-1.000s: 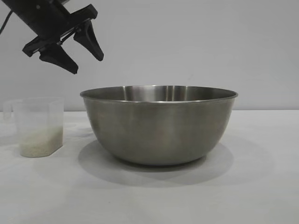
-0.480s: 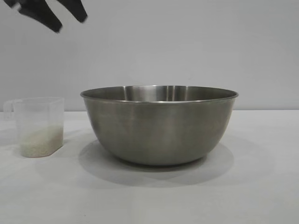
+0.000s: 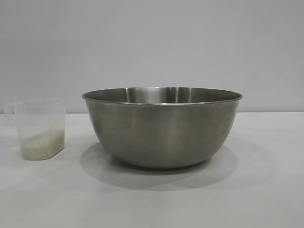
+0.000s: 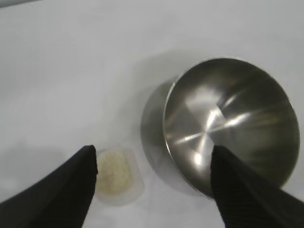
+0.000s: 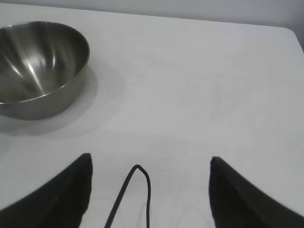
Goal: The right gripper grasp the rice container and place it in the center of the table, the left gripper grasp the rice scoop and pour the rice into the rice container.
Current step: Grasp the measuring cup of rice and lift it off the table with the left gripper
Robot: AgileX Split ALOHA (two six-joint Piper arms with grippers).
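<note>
The rice container [image 3: 161,128], a big steel bowl, stands upright in the middle of the white table [image 3: 266,199]; it also shows from above [image 4: 230,123] and off to one side [image 5: 38,66]. Left of it stands the rice scoop [image 3: 40,128], a clear plastic cup with cream rice [image 3: 42,145] in its bottom; its rice [image 4: 114,173] also shows from overhead. My left gripper [image 4: 153,156] hangs open high above scoop and bowl, holding nothing. My right gripper [image 5: 150,161] is open over bare table, away from the bowl. Neither gripper appears in the exterior view.
A thin black cable loop [image 5: 137,190] shows between the right gripper's fingers. The table's far edge and rounded corner [image 5: 285,29] lie beyond the bowl. A plain grey wall [image 3: 190,42] stands behind the table.
The left gripper rose up and to the left, out of the exterior view. Bowl and scoop have not moved.
</note>
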